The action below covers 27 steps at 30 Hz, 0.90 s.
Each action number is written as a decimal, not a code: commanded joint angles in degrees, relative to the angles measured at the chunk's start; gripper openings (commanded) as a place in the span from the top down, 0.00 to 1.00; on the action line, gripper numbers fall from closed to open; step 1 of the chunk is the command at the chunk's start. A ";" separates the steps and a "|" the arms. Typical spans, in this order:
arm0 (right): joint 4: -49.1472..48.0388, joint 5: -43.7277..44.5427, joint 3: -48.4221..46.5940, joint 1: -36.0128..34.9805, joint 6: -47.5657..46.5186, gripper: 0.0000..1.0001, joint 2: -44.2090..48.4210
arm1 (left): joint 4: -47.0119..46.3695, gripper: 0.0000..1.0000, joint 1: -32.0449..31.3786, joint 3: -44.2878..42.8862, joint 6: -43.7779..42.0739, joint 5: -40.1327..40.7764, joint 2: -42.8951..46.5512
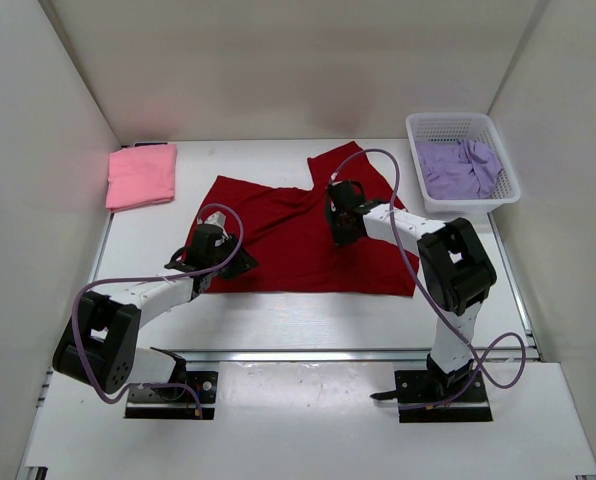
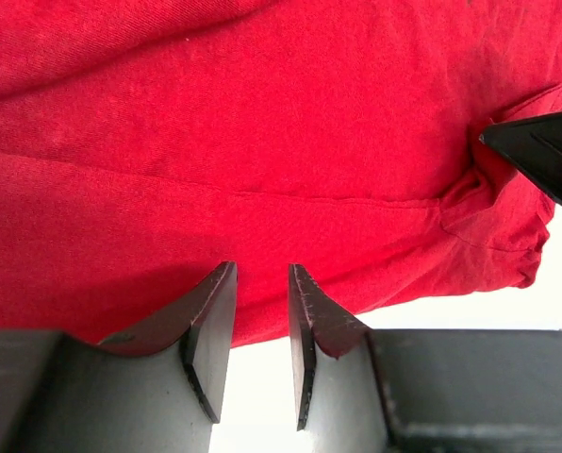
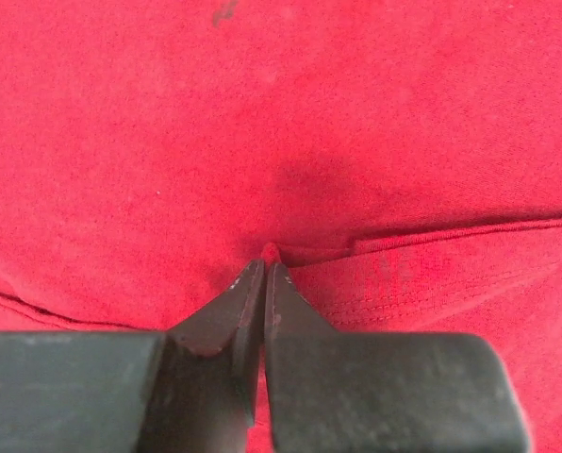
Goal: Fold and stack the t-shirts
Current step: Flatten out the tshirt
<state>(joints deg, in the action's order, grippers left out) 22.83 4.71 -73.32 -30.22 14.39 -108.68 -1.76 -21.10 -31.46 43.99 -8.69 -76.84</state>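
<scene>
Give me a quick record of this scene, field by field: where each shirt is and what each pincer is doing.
pink shirt: folded, far left of the table
dark red shirt: spread out mid-table
lavender shirt: crumpled inside the white basket, far right
left pincer: open, at the dark red shirt's left edge
right pincer: shut, pinching a bit of the dark red shirt

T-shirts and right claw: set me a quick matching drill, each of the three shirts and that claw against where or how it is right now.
Column one:
1. pink t-shirt
2. dark red t-shirt
3. lavender t-shirt
4. right claw

Column two:
A. lying in the white basket
B. pinched shut on a bit of red cloth
C. folded, far left
D. spread out in the middle

Pairs: 1-C, 2-D, 3-A, 4-B
</scene>
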 commanded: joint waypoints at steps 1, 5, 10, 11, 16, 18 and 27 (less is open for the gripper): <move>-1.82 1.88 -2.27 0.60 1.25 1.00 1.71 | -0.70 0.60 0.36 -0.70 0.13 -0.89 1.16; -9.02 -1.44 1.50 1.82 4.84 1.00 4.79 | -0.96 0.61 -0.16 -0.79 0.40 -0.72 1.25; -18.42 -9.97 6.86 3.67 11.34 0.95 5.67 | -1.05 0.61 0.10 0.52 0.75 -0.45 2.21; -21.65 -10.68 8.61 3.76 12.23 0.94 5.94 | -1.05 0.61 0.01 0.44 0.75 -0.45 2.48; -30.81 -17.09 15.12 5.16 16.80 0.71 7.87 | -1.58 0.61 0.97 1.49 1.45 1.13 5.55; -32.58 -18.50 16.36 5.61 17.07 0.65 10.41 | -1.32 0.60 0.98 1.84 2.07 2.27 6.52; -37.36 -20.45 26.65 11.23 18.22 0.56 23.78 | -1.85 0.60 -1.48 1.23 2.25 1.84 5.21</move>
<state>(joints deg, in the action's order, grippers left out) -11.29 -14.96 -47.62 -20.29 31.81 -86.54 -2.37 -21.34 -29.82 46.13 -6.85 -71.24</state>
